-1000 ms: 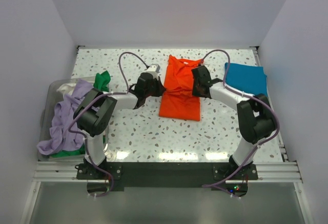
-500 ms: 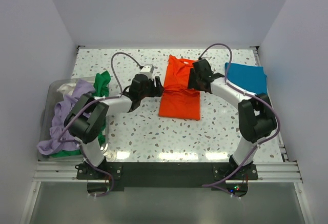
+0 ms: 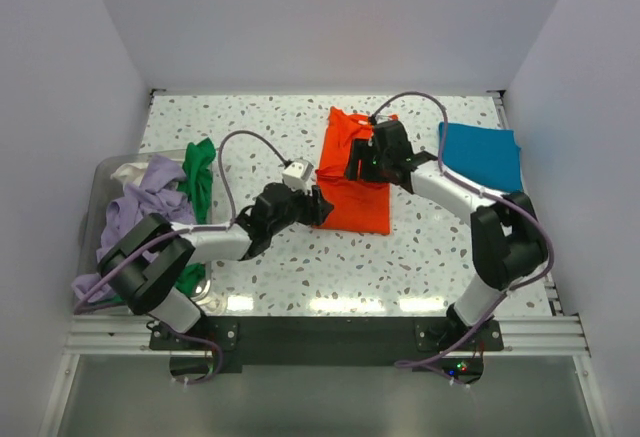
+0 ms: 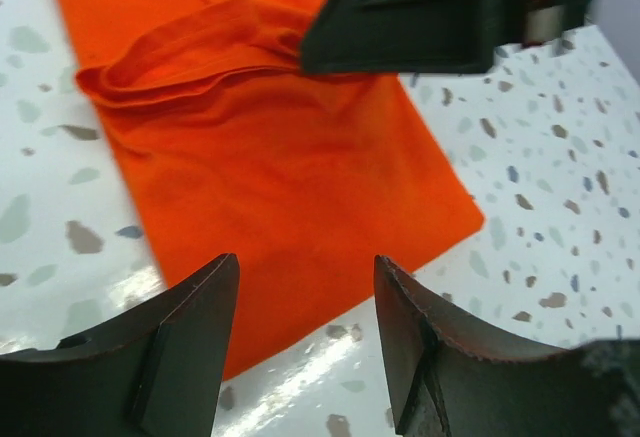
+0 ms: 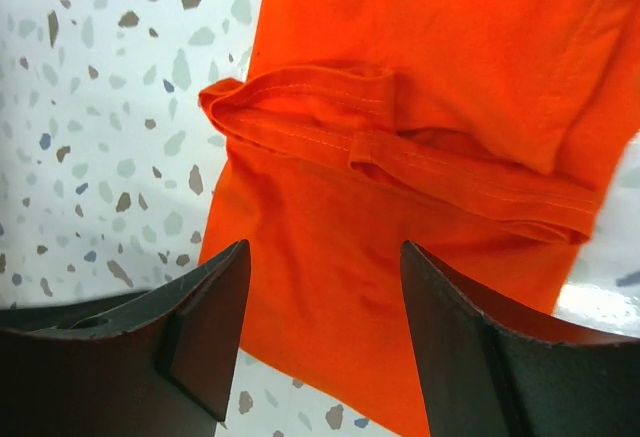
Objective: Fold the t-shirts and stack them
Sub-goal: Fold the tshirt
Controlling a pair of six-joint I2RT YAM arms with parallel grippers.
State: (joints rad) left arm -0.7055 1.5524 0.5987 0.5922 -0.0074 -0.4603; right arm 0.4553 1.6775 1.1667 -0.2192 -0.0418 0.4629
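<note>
Two arms over the orange t-shirt, frame centre. The left gripper spread wide, empty, at its lower-left edge; right gripper likewise, over a fold.

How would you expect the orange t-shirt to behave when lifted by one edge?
The orange t-shirt is probably floppy: its folded hem bunches and wrinkles, so a lifted edge would likely sag. Lying thin and flat on the table, it seems light and might slide if pushed.
</note>
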